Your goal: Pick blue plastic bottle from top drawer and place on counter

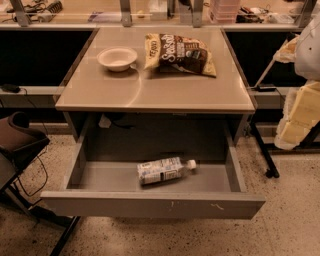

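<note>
While the blue plastic bottle [165,170] is lying sideways in the open top drawer [150,205], lower centre, the tool [300,112] is sitting at the right edge, well apart; it's spread wide open. Risks: bottle rolling out of the pinch, arm clipping the bench [150,90] lip.

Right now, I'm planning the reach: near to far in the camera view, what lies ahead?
The top drawer front panel → blue plastic bottle → counter → shelf. The gripper is at the right edge, beside the counter.
</note>
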Action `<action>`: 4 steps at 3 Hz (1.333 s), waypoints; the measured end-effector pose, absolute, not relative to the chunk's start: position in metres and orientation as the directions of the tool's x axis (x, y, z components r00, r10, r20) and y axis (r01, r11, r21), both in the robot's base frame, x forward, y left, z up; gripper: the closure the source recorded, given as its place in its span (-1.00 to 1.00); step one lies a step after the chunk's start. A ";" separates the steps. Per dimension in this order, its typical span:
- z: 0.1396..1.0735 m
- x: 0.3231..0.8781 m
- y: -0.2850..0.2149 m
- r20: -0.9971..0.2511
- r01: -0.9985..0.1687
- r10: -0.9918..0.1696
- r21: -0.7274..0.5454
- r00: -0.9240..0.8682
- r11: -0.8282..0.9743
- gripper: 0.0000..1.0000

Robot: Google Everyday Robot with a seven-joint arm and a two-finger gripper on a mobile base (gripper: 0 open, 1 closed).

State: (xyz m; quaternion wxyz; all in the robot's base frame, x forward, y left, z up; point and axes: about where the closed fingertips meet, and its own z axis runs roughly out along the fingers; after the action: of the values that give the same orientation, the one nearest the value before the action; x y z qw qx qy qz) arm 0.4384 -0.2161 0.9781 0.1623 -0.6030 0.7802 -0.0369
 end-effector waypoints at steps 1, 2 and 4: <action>0.978 0.438 -0.216 -0.209 -0.929 -0.953 -0.253 -0.220 0.270 -1.00; 0.962 0.438 -0.199 -0.209 -0.944 -0.963 -0.248 -0.169 0.219 -1.00; 0.829 0.421 -0.084 -0.378 -0.986 -0.919 -0.156 0.110 -0.054 -1.00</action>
State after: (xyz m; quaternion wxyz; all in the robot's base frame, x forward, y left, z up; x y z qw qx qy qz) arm 0.4207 -0.0841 0.8291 0.1894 -0.7205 0.6612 0.0882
